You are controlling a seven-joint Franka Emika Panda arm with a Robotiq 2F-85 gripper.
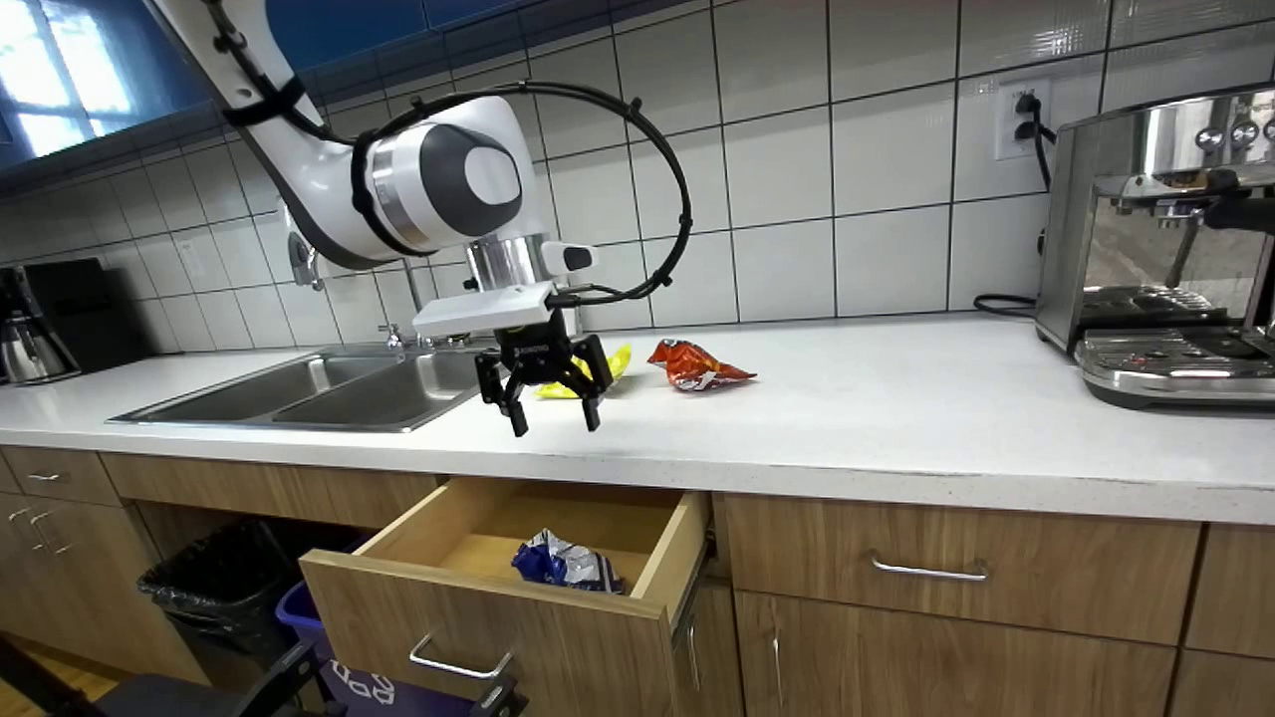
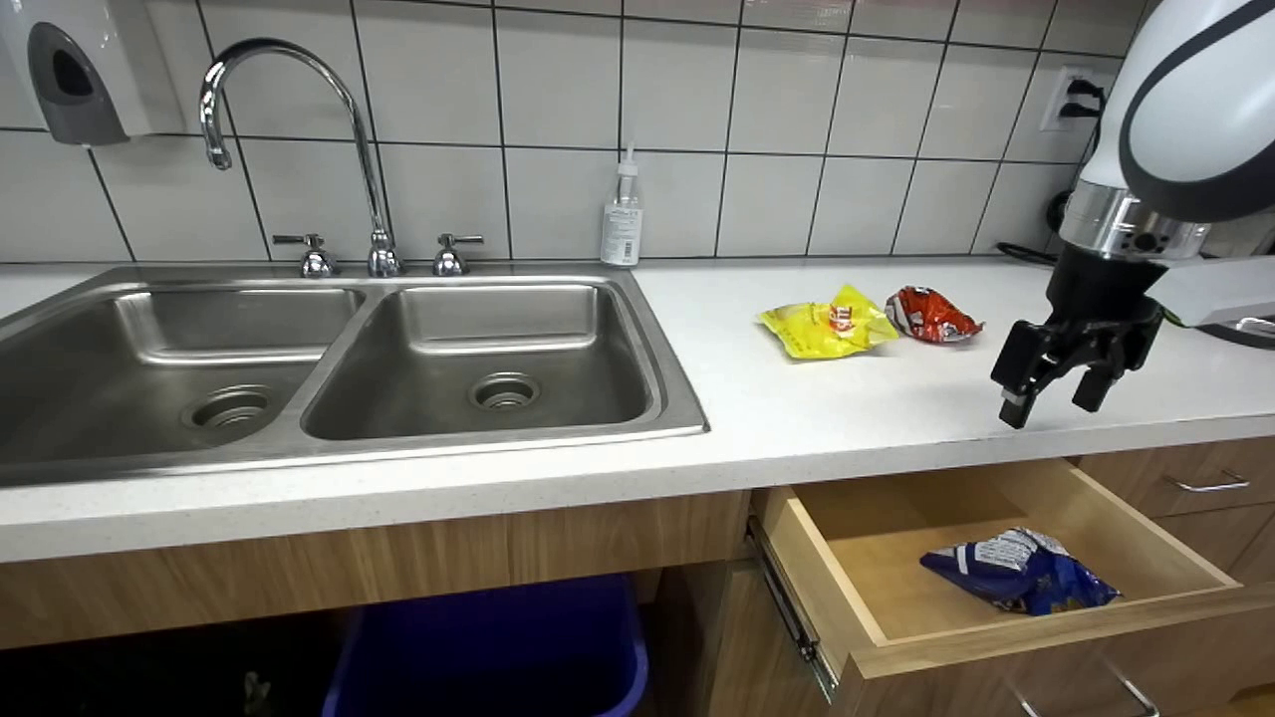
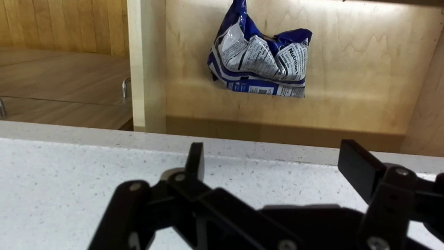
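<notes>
In an exterior view, my one black two-fingered gripper point(image 1: 556, 418) hangs over the speckled white countertop point(image 1: 857, 418) behind the open pale-wood drawer point(image 1: 588, 637), partly hiding one glossy yellow bag point(image 1: 618, 364). In an exterior view I see that bag whole, near one red-and-silver bag point(image 2: 931, 315), both behind the drawer. In the wrist view my two fingers point(image 3: 359, 168) stand apart; only there can I read "Nutrition" on the one crumpled blue-and-white bag point(image 3: 256, 60) inside the drawer.
</notes>
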